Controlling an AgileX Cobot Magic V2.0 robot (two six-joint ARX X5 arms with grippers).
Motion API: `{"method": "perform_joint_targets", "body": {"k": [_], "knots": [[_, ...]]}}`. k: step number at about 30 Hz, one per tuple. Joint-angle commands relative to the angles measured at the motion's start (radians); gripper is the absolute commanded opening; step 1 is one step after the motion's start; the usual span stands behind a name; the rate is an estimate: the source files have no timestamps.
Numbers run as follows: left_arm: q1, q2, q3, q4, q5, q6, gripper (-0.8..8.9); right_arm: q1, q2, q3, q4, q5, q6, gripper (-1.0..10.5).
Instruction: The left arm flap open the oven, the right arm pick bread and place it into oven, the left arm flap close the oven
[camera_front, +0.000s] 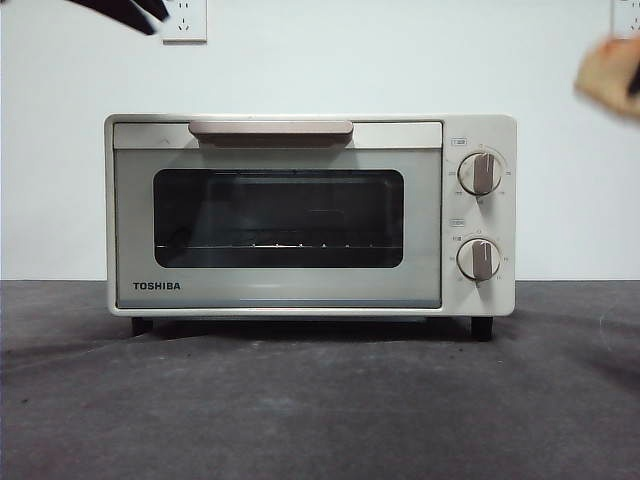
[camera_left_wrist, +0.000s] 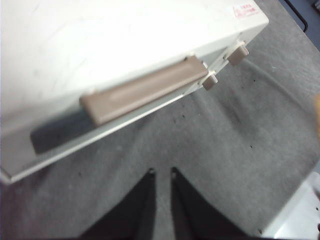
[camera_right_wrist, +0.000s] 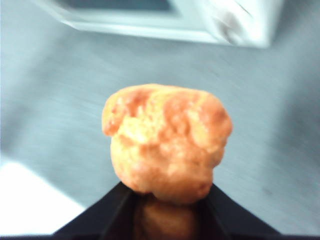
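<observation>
At the upper left of the front view a black tip of the left arm (camera_front: 125, 12) pokes in beside a white wall socket (camera_front: 185, 18). The left gripper (camera_left_wrist: 161, 172), in its wrist view, hovers over the grey table (camera_left_wrist: 240, 140) with its two black jaws drawn almost together, only a thin slit between them, nothing held; the oven's beige-brown handle (camera_left_wrist: 145, 95) lies just beyond them, not touched. In the middle of the front view stands the oven (camera_front: 310, 215), cream-white, door closed, the wire rack (camera_front: 275, 245) visible through the dark glass and two round knobs (camera_front: 480, 173) on its right panel. At the upper right edge of that view a blurred orange shape is the bread (camera_front: 607, 78), lifted well above the table. The right gripper (camera_right_wrist: 170, 192) clamps the bread (camera_right_wrist: 167, 137) from both sides, the oven out of focus behind it.
</observation>
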Motion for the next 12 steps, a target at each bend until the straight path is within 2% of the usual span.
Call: {"method": "perform_joint_targets", "body": {"k": [1,8,12], "knots": [[-0.012,0.082,0.069,0.008,-0.002,0.056,0.08,0.004,-0.087,0.011,0.004,-0.047,0.035,1.3],[-0.027,0.237,0.152,0.04,-0.004,0.111,0.08,0.004,-0.262,0.011,0.003,-0.061,0.067,1.3],[-0.036,0.286,0.154,0.11,-0.005,0.125,0.08,0.004,-0.317,0.011,0.003,-0.061,0.067,1.3]]}}
